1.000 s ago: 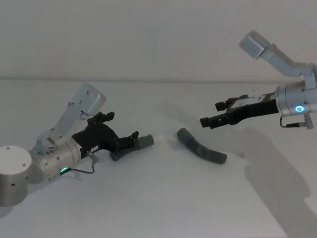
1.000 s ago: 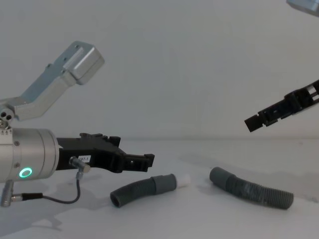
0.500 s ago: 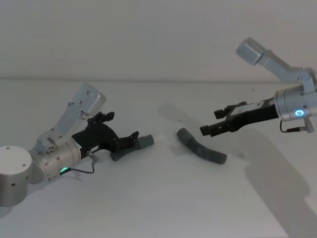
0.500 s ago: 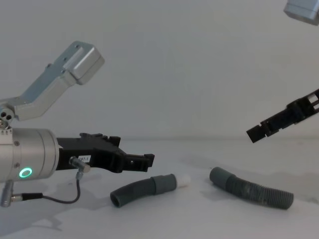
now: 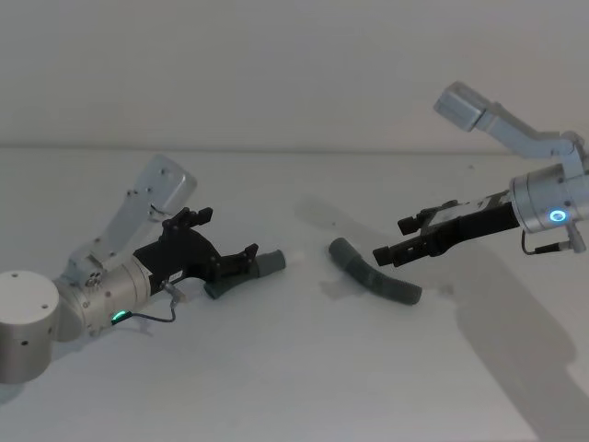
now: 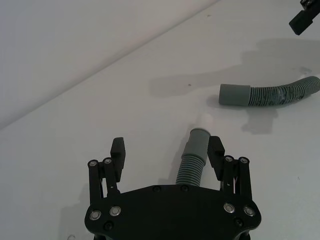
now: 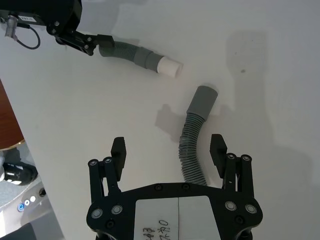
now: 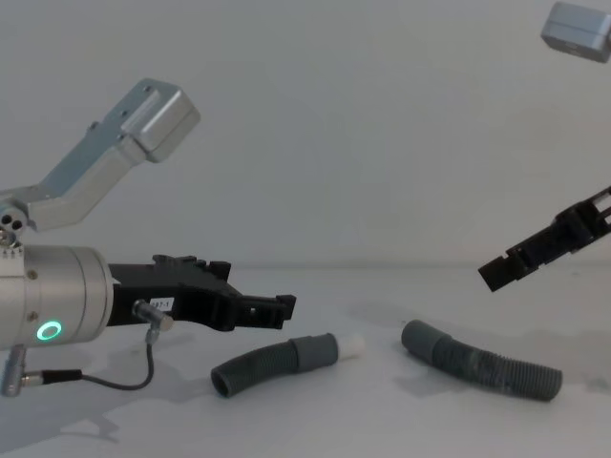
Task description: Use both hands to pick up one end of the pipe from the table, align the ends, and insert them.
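Pipe: two corrugated pieces lie apart on the table (image 5: 276,368), the white-tipped hose piece (image 8: 277,363) on the left and the longer hose piece (image 5: 373,274) on the right. We note the right gripper (image 5: 394,239) has dropped toward the longer piece, so pickup looks near. Its fingers are spread wide and hold nothing. The left gripper (image 6: 166,147) has not moved. It is wide open, straddling the white-tipped piece without gripping it.

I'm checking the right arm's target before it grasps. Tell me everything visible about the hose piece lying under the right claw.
The hose piece is dark grey, ribbed, plastic by its look, gently curved, with a smooth grey cuff at the end facing the other piece. It lies flat on the white table, touching nothing else. The right claw hangs above it, open, one finger to either side of its ribbed body, without contact.
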